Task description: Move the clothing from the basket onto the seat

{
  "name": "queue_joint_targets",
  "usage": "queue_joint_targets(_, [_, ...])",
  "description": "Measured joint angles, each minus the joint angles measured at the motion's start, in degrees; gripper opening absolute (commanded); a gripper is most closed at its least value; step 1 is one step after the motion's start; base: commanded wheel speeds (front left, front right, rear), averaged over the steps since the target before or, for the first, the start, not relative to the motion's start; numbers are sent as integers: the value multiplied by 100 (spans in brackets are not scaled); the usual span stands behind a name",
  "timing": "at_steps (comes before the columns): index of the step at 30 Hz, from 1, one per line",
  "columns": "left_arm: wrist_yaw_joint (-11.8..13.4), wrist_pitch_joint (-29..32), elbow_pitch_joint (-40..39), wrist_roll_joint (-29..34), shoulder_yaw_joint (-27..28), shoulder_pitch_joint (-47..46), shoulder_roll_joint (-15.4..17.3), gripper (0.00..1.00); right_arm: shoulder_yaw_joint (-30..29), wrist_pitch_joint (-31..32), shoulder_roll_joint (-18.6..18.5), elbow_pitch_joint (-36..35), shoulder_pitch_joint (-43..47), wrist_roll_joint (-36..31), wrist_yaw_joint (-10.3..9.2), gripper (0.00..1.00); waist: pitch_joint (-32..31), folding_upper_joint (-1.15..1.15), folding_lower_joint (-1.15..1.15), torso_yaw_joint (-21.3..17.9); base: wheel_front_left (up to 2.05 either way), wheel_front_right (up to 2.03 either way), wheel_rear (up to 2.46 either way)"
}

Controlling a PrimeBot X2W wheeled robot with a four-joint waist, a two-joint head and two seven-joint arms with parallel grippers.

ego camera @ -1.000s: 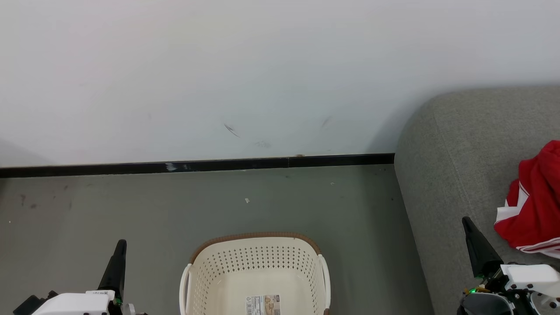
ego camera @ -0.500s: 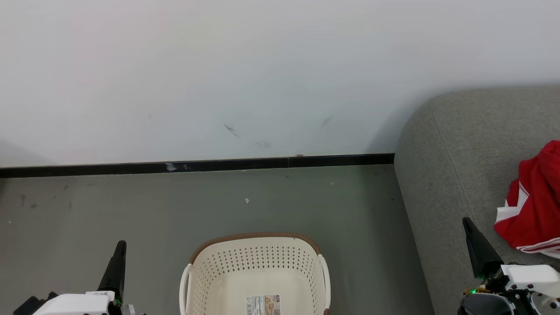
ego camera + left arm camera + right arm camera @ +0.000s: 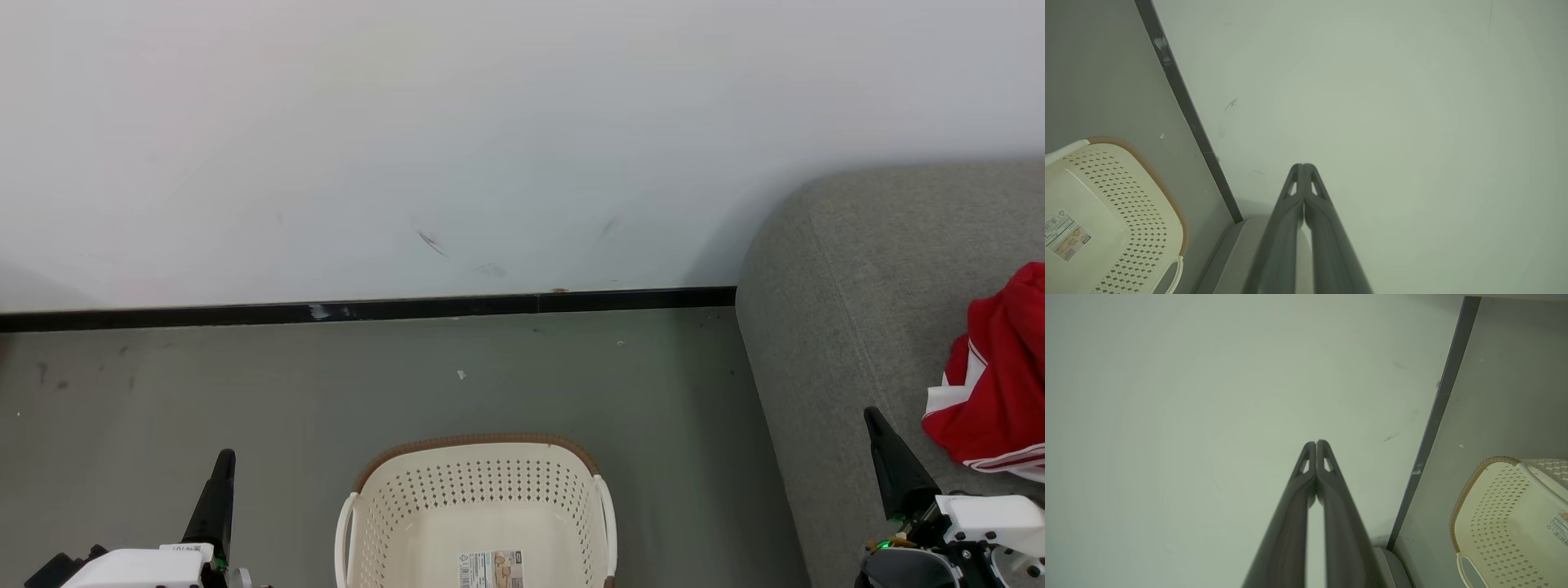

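Lying cropped on the seat, clothing, possibly bunched.

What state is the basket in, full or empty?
Empty, as far as it shows: the basket has its bare floor and label sticker exposed, and the red clothing lies on the sofa.
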Motion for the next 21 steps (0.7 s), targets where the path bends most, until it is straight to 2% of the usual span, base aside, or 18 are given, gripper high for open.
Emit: queue_joint_targets(21, [-1,42,26,0,11,-4,-1,0,-40,18,4,22,0,0,0,0,-1,0,-1,0,0,0,0])
